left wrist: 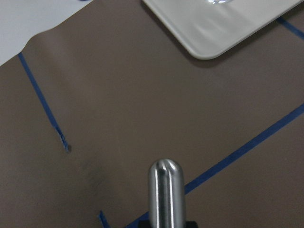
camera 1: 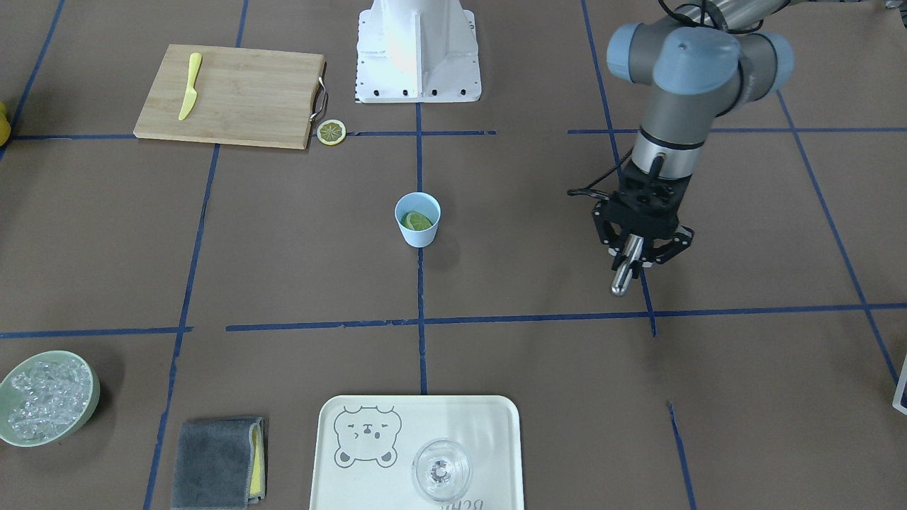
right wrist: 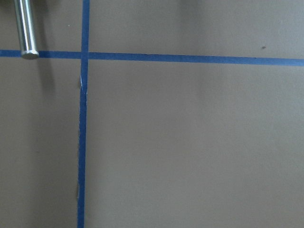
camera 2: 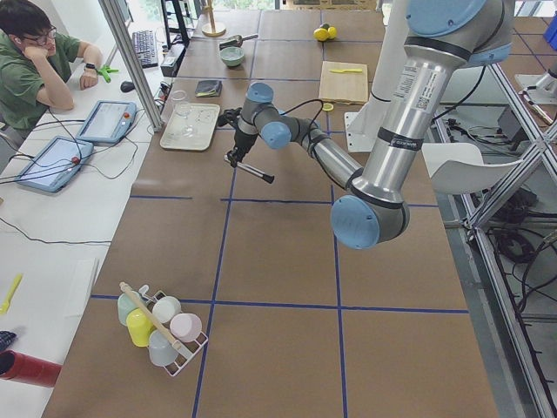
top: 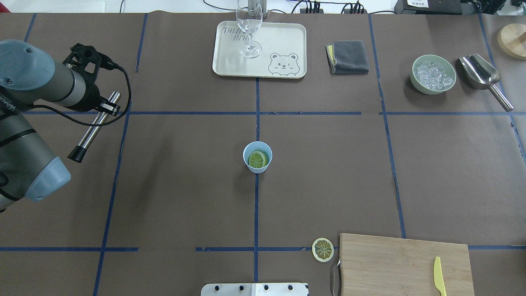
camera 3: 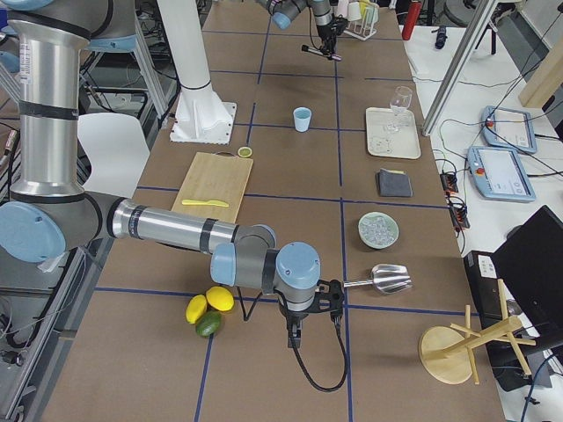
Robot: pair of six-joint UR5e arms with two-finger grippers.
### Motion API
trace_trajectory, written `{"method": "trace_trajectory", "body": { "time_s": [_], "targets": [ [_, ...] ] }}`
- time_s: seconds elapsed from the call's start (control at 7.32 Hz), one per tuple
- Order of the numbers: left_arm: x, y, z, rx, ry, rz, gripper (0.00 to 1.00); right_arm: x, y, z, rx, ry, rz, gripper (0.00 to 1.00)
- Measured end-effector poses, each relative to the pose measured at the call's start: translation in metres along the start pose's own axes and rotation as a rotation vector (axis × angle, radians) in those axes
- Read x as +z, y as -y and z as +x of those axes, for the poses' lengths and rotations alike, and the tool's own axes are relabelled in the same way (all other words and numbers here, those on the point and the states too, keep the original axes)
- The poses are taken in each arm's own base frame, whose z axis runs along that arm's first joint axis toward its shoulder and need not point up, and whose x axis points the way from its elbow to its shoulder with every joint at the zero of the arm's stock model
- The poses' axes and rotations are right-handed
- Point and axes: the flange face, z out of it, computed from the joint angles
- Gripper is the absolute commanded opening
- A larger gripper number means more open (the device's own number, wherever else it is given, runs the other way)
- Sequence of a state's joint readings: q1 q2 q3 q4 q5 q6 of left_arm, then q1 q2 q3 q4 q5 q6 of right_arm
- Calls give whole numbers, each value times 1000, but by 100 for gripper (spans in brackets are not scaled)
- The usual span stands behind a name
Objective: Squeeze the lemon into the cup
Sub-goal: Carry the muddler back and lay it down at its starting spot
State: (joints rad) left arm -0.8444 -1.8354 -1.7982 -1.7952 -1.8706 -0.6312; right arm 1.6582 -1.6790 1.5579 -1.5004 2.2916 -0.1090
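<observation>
Overhead exterior shows the cup (top: 255, 146) standing upright at the centre of the frame, on the vertical blue tape line, mouth up. The lemon (top: 258, 159) lies inside it toward the lower right of the mouth, cut face up with the spoke lines showing. It is round, so it has no clear long axis. In the exterior front-facing view the lemon (camera 1: 417, 220) leans inside the cup (camera 1: 419, 237) with its face tipped up, and the cup wall hides its lower part. The left gripper (camera 1: 641, 251) is at middle right of that view, well apart from the cup, its 2 fingers clamped narrowly on a steel rod (camera 1: 627, 265) whose rounded bare end points toward the bottom of the frame. From overhead the steel rod (top: 92, 131) runs on a diagonal from upper right to lower left (the black end is the lower left one), and the wrist covers most of the left gripper (top: 106, 107). The left wrist-mounted view gives only the rod's rounded end (left wrist: 166, 194) over brown table paper, with the fingertips just showing at the bottom edge. The right gripper (camera 3: 296, 330) appears only in the exterior right view, low in the frame near a metal scoop (camera 3: 387, 279). Its jaws stand wide open.
</observation>
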Motion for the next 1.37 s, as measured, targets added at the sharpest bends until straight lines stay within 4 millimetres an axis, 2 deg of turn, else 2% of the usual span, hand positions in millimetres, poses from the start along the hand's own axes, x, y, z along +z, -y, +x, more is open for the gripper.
{"method": "trace_trajectory", "body": {
  "time_s": [0.27,0.68,0.96,1.09,1.23,1.37],
  "targets": [
    [23,-26,-29,-202,36,-57,0,-1,1,-1,-2,1,2,100],
    [49,-58,-59,-267,62,-89,0,-2,3,-2,-6,1,6,100],
    [68,-68,-65,-291,46,-77,0,-3,3,-2,-7,0,8,100],
    [76,-71,-63,-285,31,-71,6,-3,3,-2,-6,0,7,100],
    [82,-74,-60,-277,20,-69,99,-2,3,-2,-6,-1,7,100],
    [83,-76,-57,-270,14,-68,100,-3,4,-2,-6,-1,7,100]
  ]
}}
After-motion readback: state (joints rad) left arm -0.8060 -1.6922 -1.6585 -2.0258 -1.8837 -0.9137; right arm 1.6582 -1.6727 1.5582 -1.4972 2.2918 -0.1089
